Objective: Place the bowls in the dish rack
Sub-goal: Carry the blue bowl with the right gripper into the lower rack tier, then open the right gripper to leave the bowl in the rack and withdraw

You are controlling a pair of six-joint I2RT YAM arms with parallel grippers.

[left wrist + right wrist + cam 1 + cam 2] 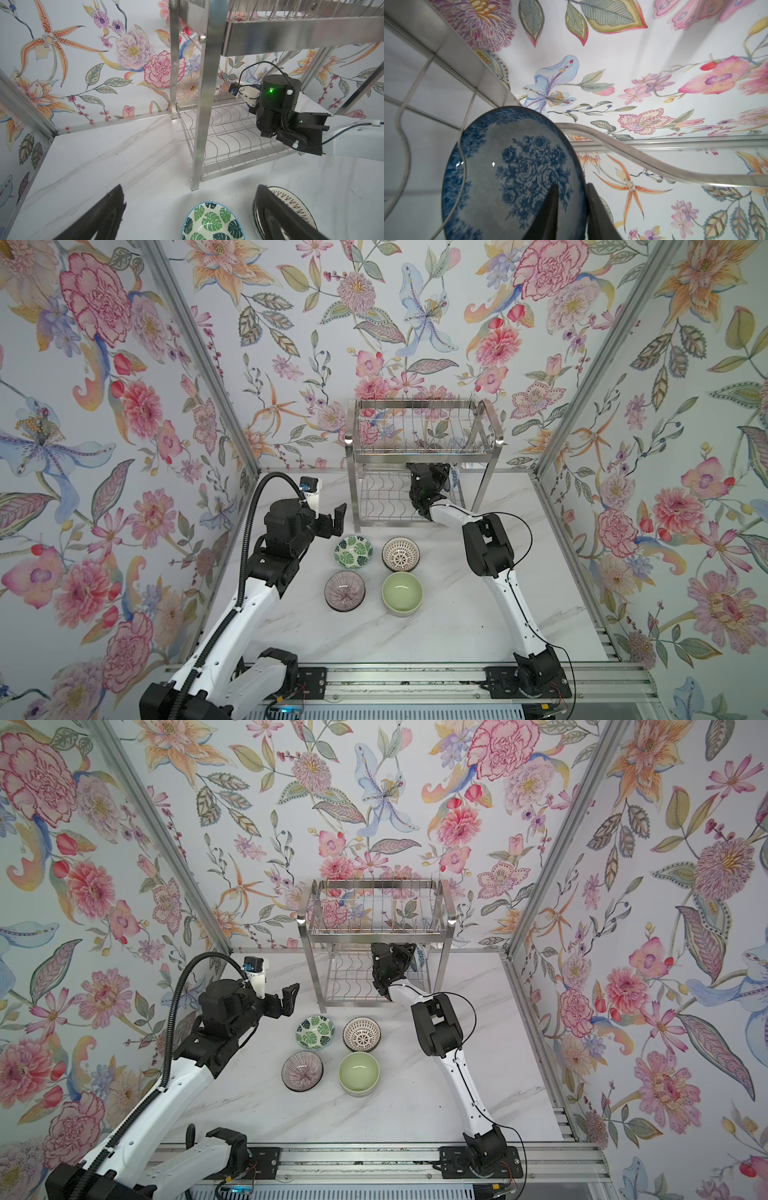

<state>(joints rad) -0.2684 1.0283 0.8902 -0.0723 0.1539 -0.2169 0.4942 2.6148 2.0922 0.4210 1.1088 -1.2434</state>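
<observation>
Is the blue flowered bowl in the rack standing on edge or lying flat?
On edge: the blue bowl stands between the rack's lower wavy wires.

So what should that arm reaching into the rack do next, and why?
Probably open the right gripper wide and draw it straight back out: the blue floral bowl already stands on edge in the lower shelf of the dish rack, with the fingers straddling its rim.

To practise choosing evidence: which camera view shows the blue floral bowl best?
The right wrist view: the blue floral bowl fills it, rose pattern clear. Both top views show only a blue sliver beside the right arm; in the left wrist view that arm hides it.
</observation>
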